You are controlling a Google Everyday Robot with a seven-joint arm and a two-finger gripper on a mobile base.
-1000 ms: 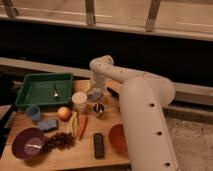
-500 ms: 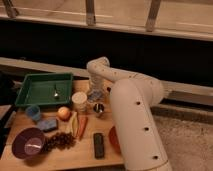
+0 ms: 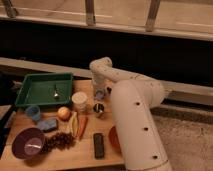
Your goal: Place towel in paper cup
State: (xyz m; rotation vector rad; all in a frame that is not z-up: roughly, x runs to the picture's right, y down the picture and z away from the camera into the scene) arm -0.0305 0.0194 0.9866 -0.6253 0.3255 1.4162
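1. Towel: a pale blue, flat item lies on the near left part of the wooden table, just near of the blue cup. Its long axis runs left to right, with the right end turned slightly to the far side. It lies apart from the paper cup, which stands upright, mouth up, right of the green tray.

2. Arm: the thick white link rises from the near right, bends at an elbow above the table's far edge, and turns downward. The gripper points down just right of the paper cup, above a small pale blue item just far of a small metal cup. It is partly open and closing; whether it holds anything cannot be told.

3. Change: against the frame half a second earlier, the arm's pose is nearly the same and the table items are unmoved.
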